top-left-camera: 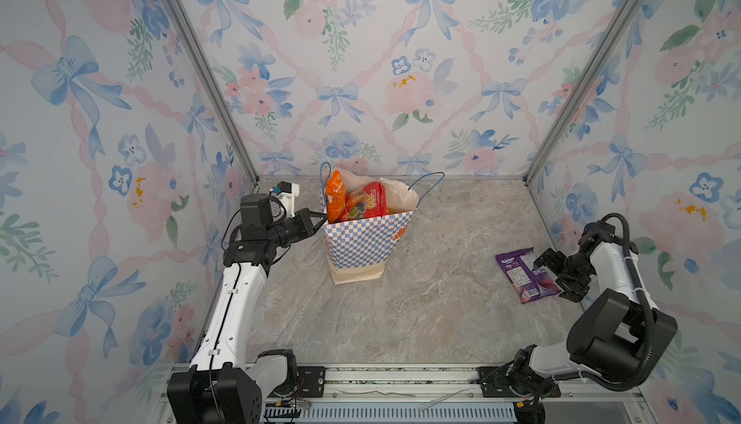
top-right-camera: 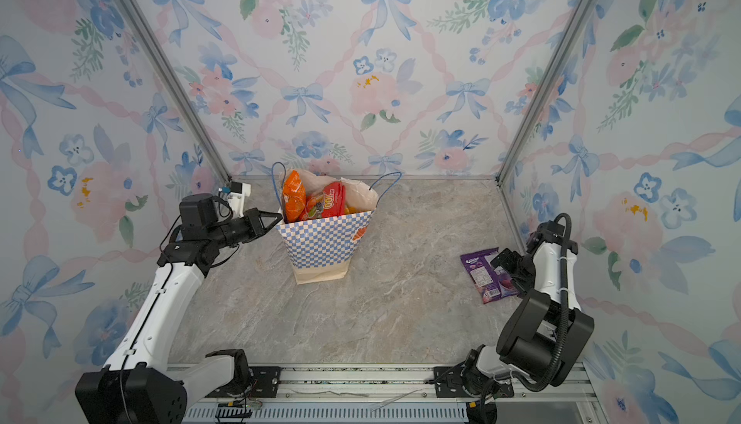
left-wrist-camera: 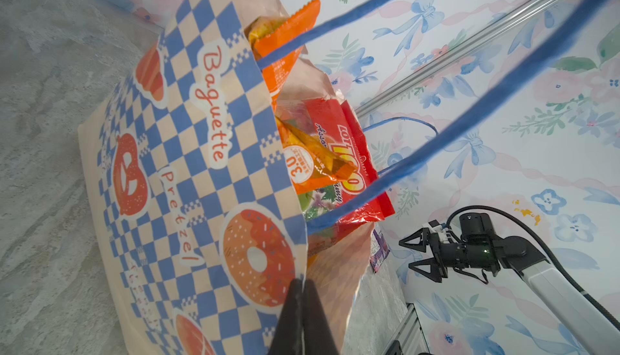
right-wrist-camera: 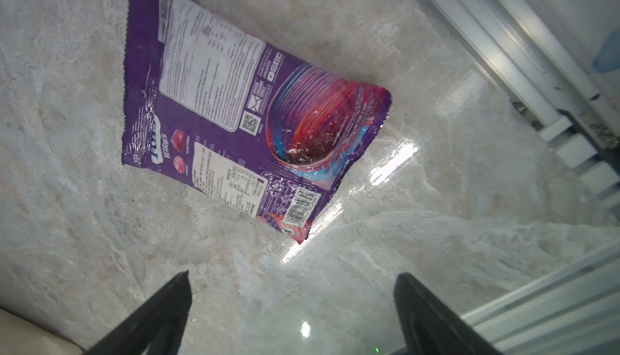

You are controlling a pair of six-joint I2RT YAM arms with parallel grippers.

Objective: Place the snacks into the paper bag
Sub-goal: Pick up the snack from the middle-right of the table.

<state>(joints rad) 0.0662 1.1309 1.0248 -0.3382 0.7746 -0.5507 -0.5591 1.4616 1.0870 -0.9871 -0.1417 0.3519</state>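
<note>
This is a robot test cell in a lab, not a home: flat panels (top-left-camera: pixel 361 61) printed with bows and flowers close in a marble-look bench (top-left-camera: pixel 421 313), metal posts (top-left-camera: pixel 200 61) stand at 11 and 1 o'clock, and the left arm (top-left-camera: pixel 232 301) and right arm (top-left-camera: pixel 609 257) sit on an aluminium rail (top-left-camera: pixel 401 376) at 6 o'clock.

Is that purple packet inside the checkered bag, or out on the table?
Out. The purple packet lies flat on the table, well apart from the paper bag; the right gripper has its jaws open beside it.
</note>
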